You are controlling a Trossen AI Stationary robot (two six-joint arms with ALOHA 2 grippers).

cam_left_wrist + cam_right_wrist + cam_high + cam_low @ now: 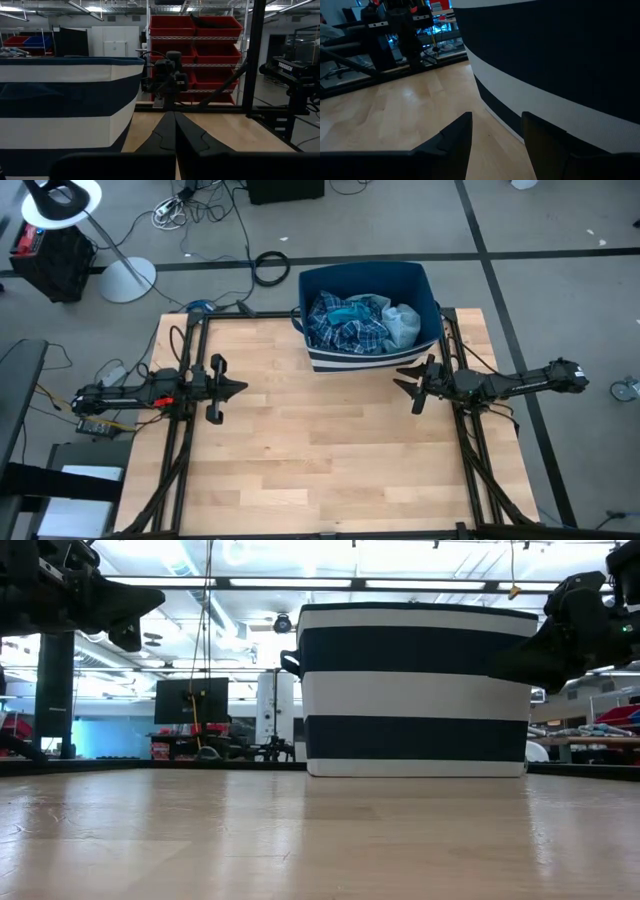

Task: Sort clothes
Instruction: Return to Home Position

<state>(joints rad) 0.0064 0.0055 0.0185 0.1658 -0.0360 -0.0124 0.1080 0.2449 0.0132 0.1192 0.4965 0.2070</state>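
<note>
The clothes lie piled inside a dark-blue bin with white stripes at the table's far edge, right of the middle. I see a blue-white plaid shirt, a teal piece and a pale grey-white piece. My left gripper is shut and empty above the table's left side. My right gripper is open and empty just off the bin's near right corner; the bin's striped wall stands close beside its fingers. The bin also shows in the low view and the left wrist view.
The bare wooden tabletop stretches across the near half. Dark frame rails run along the table's left and right sides. Cables and a lamp base lie on the floor beyond the far edge.
</note>
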